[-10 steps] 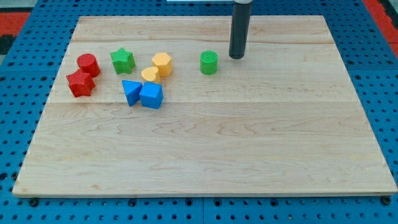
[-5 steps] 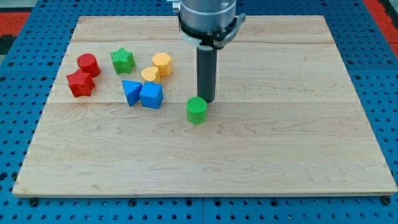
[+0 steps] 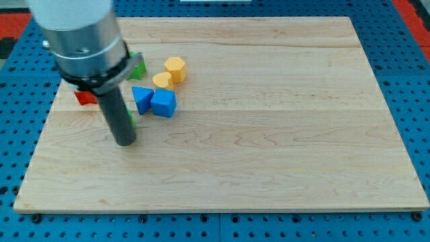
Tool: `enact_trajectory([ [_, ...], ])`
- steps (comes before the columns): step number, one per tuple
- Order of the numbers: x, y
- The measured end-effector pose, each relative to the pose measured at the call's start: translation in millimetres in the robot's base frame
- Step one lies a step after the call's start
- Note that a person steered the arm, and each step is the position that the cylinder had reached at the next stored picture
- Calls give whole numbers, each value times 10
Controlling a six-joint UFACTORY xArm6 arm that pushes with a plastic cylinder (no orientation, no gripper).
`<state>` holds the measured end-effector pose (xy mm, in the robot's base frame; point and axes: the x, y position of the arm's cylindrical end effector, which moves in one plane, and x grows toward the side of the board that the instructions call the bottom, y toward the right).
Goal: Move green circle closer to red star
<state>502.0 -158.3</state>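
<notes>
My tip hides green circle; 2 blue blocks beside.

Blue blocks and yellow blocks crowd upper left; right side open.

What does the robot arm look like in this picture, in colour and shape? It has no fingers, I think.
Correct, none show. The arm ends in a straight, round, dark grey rod; my tip is its blunt lower end. Above the rod sits a wide, smooth, light grey cylinder with a black collar beneath it. No cables or markings are visible.
</notes>
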Motion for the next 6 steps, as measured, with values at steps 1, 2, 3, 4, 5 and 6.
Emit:
enact_trajectory([
  [1, 76, 493],
  [2, -62, 571],
  [3, -42, 143],
  [4, -161, -202],
  [5, -363, -439],
  [6, -412, -474],
])
